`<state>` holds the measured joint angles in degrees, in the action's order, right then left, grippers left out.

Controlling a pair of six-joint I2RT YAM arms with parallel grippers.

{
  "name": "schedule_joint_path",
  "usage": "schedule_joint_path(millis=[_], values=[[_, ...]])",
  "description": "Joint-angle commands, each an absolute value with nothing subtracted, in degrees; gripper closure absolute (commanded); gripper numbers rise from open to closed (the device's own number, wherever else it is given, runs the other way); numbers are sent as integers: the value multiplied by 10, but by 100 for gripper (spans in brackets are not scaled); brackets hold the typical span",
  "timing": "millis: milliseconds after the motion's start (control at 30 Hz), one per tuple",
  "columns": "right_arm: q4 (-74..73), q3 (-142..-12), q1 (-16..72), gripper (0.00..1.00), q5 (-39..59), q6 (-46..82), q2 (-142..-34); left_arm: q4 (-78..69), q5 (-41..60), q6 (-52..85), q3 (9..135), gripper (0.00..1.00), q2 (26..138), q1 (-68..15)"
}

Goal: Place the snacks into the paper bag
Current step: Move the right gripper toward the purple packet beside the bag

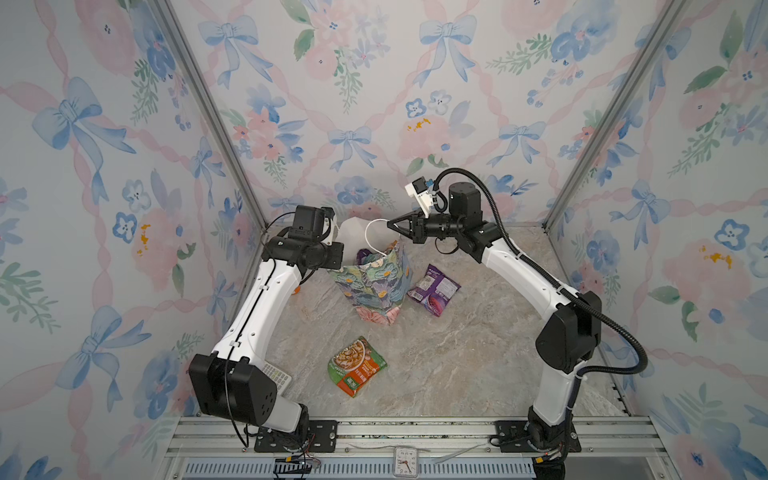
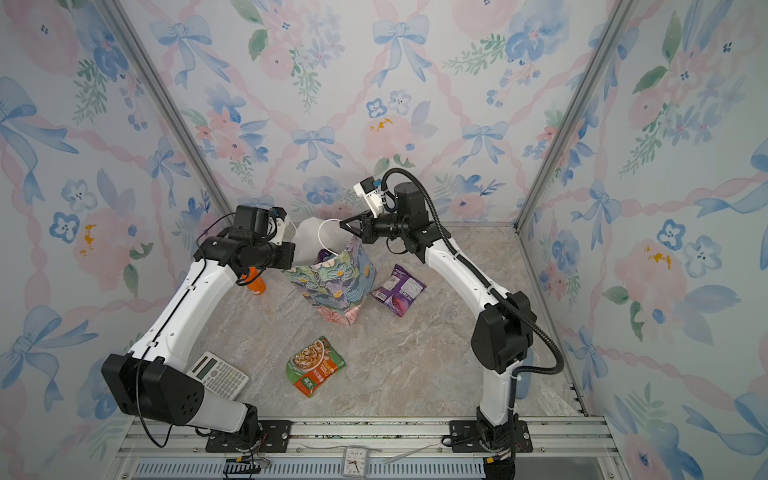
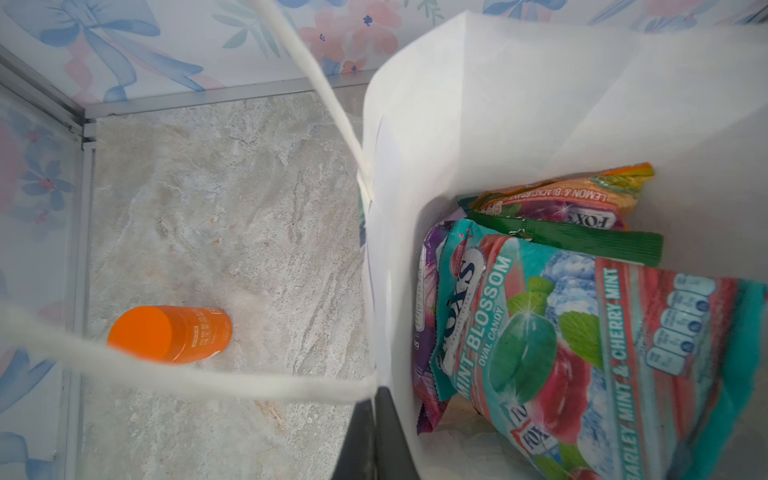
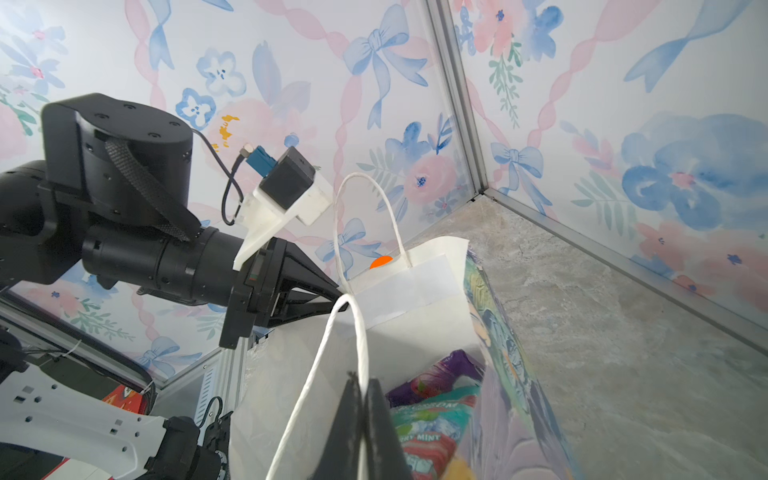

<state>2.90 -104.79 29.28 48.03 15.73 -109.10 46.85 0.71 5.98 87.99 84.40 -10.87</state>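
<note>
- Snacks (image 3: 561, 332) are partly packed: several, a teal mint one uppermost, lie inside the paper bag (image 1: 374, 286), which stands upright toward the back edge of the bench (image 1: 478, 353), about mid-width.
- Two are out on the bench: a purple packet (image 1: 434, 291) just beside the bag's right side, and a noodle packet (image 1: 357, 365) nearer the front edge.
- Left gripper (image 4: 338, 298) is pinched shut on the bag's rim; right gripper (image 1: 390, 225) is closed on a cord handle (image 4: 365, 349).
- Likely step: both grippers steady the mouth. Next, the right gripper would need to let go and pinch the purple packet's edge.
</note>
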Motion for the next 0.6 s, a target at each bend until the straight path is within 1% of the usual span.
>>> schedule_joint_path(millis=[0,33,100,167,233,300,333,400,433,467,567], values=[[-105,-1045,288,90,523,192,-1083,448,-25,51,908,100,822,-102],[-117,-1037,286,89,525,200,-1084,448,-27,51,908,100,824,-102],[-146,-1018,281,82,526,224,-1082,448,-28,53,905,100,831,-101],[-172,-998,274,72,528,244,-1078,447,-25,56,902,100,836,-101],[-202,-975,267,64,527,268,-1070,448,-23,57,901,100,840,-101],[-214,-958,259,42,523,286,-1058,448,-18,58,902,100,842,-102],[-210,-948,257,35,514,291,-1049,447,-15,59,903,100,841,-101],[-178,-932,252,33,488,285,-1027,448,-12,60,903,100,839,-101],[-136,-925,250,32,462,276,-1015,447,-10,60,903,100,839,-102],[-72,-925,249,32,405,261,-1004,447,-6,60,902,100,836,-102],[98,-919,253,30,274,230,-971,447,1,59,899,100,834,-102]])
